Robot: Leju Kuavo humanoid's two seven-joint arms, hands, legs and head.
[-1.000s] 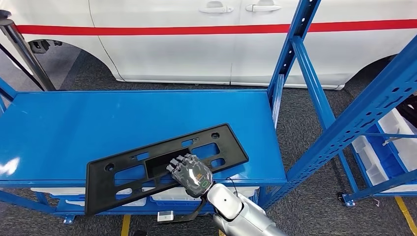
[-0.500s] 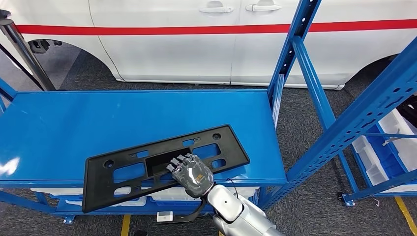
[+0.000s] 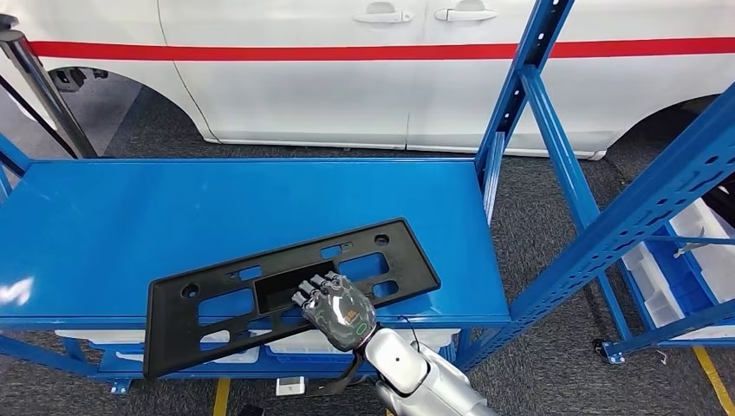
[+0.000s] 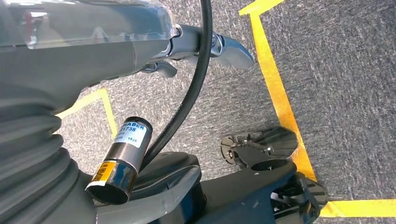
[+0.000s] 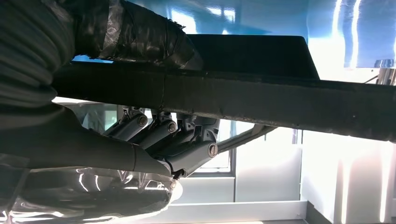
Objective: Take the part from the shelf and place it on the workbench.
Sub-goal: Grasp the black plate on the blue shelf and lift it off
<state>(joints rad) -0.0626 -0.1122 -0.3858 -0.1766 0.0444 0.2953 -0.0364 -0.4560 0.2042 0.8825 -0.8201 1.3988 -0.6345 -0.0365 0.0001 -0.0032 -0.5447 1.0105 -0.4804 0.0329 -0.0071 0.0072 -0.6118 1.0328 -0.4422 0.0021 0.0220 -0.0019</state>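
Black flat plastic part (image 3: 286, 286) with rectangular cut-outs, held tilted above the front of the glossy blue metal table (image 3: 173, 217), its near-left corner overhanging the edge. Gripped at its near long edge by the right hand (image 3: 338, 308): dark fingers (image 5: 187, 140) curled over one face, thumb on the other. Left hand (image 4: 84, 60) over grey carpet; open.

White car (image 3: 347, 78) stands behind grey carpet (image 3: 555, 364).
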